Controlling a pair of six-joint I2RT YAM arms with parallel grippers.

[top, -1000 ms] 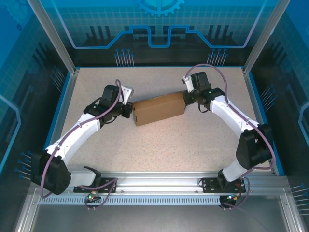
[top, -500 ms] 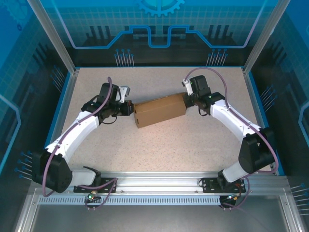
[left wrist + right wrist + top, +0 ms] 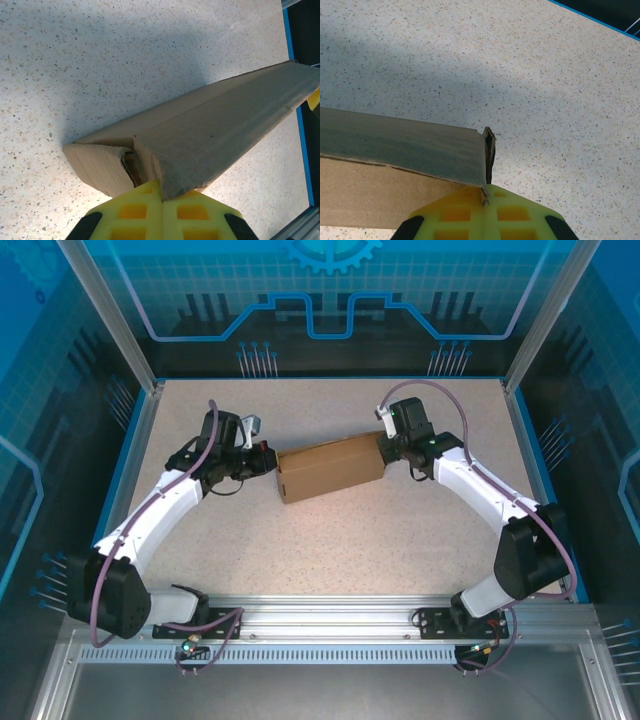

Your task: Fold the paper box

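**Paper box** [image 3: 330, 468]: plain brown cardboard, folded up into a long, closed, shallow block. It is held up in the air above the tabletop [image 3: 330, 540] around the middle, long axis running left to right, with the right end set a little farther back than the left. In the left wrist view the box [image 3: 215, 130] stretches away toward the upper right. Its near end is not fully shut: a short end flap sits at an angle, with a dark gap between it and the side wall. In the right wrist view the box [image 3: 395, 145] comes in from the left, and its end wall shows as a thin upright edge of doubled cardboard.

**Left hand** [image 3: 265, 457]: at the left end of the box. In its own camera the hand [image 3: 161, 195] is closed, the two yellow fingers [image 3: 132, 215] pressed flat together with no gap. The lower corner of the box end lies against their tips. Nothing can be seen clamped between them.

**Right hand** [image 3: 383, 447]: at the right end of the box. In its own camera the hand [image 3: 487, 194] is likewise closed, fingers [image 3: 455, 215] meeting along one seam. The bottom of the box's end edge touches the tips right at that seam.

**Tabletop** [image 3: 100, 60]: pale speckled surface [image 3: 545, 75], with a blue border at its edges.
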